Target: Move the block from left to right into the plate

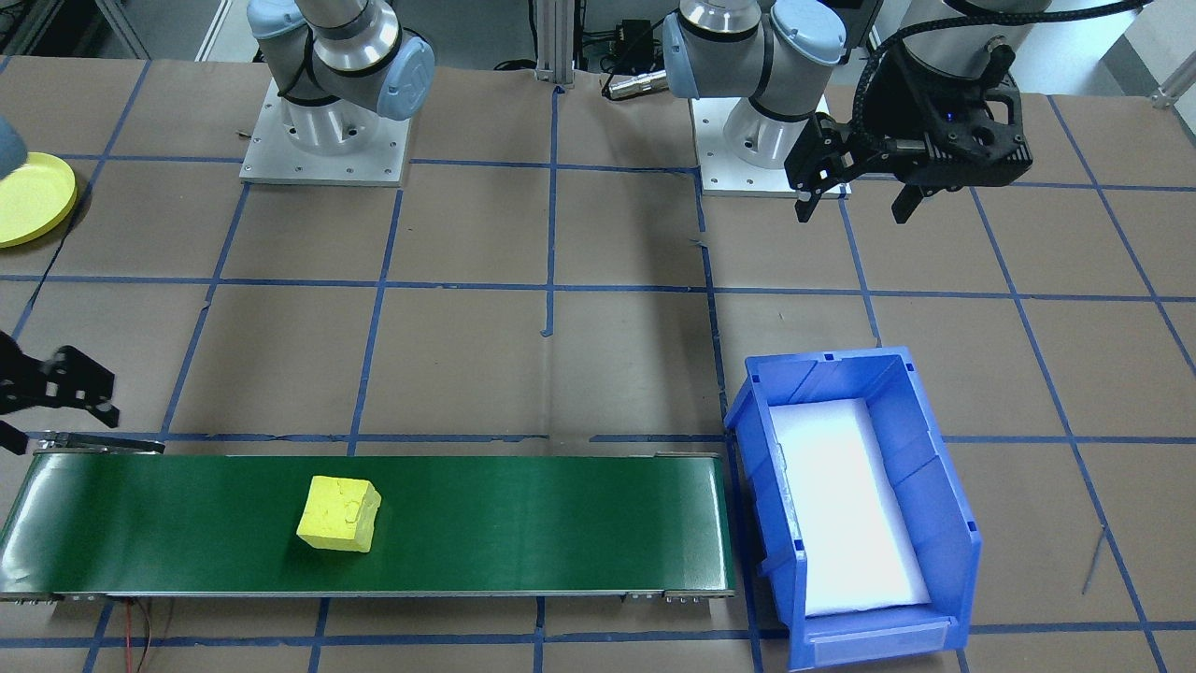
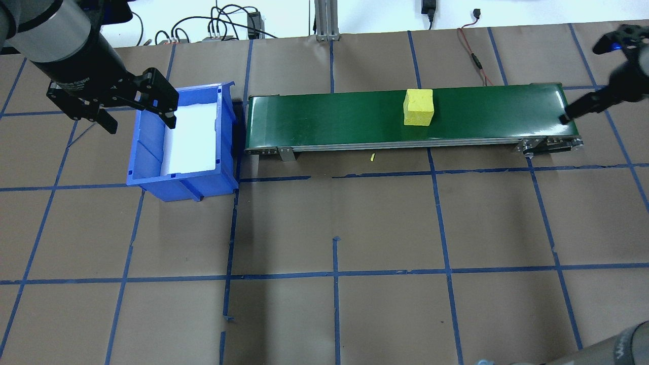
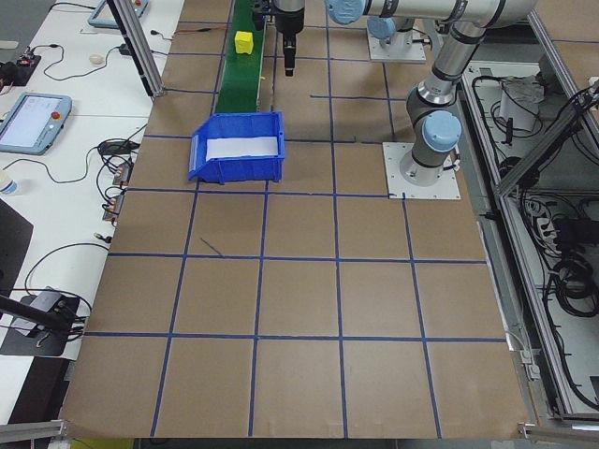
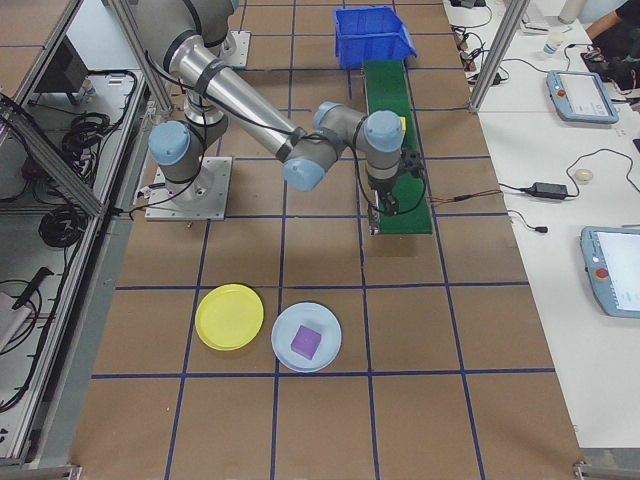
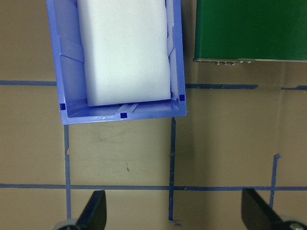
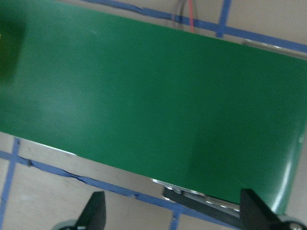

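A yellow block (image 1: pixel 338 514) lies on the green conveyor belt (image 1: pixel 542 523), near the belt's middle in the overhead view. There the block (image 2: pixel 419 107) has nothing touching it. The yellow plate (image 1: pixel 28 198) sits on the table far off on the robot's right, and the plate (image 4: pixel 229 317) is bare. My right gripper (image 6: pixel 173 213) hangs open over the belt's right end, apart from the block. Over by the blue bin, my left gripper (image 1: pixel 855 201) hovers open and holds nothing.
A blue bin (image 2: pixel 147 170) lined with white foam stands at the belt's left end. Beside the yellow plate, a light blue plate (image 4: pixel 325 365) holds a purple block (image 4: pixel 305 342). Blue tape lines grid the brown table.
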`<action>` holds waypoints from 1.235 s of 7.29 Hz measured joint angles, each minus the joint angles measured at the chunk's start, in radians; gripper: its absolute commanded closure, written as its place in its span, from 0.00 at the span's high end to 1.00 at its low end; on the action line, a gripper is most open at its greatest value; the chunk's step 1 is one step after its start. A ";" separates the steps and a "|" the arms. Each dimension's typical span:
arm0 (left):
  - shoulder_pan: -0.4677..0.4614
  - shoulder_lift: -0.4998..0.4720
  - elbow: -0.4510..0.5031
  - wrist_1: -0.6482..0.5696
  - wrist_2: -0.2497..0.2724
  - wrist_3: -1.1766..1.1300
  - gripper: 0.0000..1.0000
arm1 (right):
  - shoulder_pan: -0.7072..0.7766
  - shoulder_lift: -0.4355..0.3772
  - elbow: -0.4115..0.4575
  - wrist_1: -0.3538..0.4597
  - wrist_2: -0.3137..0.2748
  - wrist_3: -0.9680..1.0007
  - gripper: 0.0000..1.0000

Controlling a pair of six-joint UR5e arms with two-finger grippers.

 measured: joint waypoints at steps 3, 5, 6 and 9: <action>0.000 0.000 0.000 0.001 0.000 0.000 1.00 | 0.197 0.043 -0.070 -0.006 0.008 0.329 1.00; 0.000 0.000 0.000 0.002 0.000 0.000 1.00 | 0.211 0.090 -0.099 -0.020 0.054 0.351 1.00; 0.000 0.000 0.000 0.002 0.000 0.000 1.00 | 0.212 0.114 -0.107 -0.033 0.067 0.351 1.00; 0.000 0.000 0.000 0.001 0.000 0.000 1.00 | 0.211 0.155 -0.111 -0.058 0.073 0.329 1.00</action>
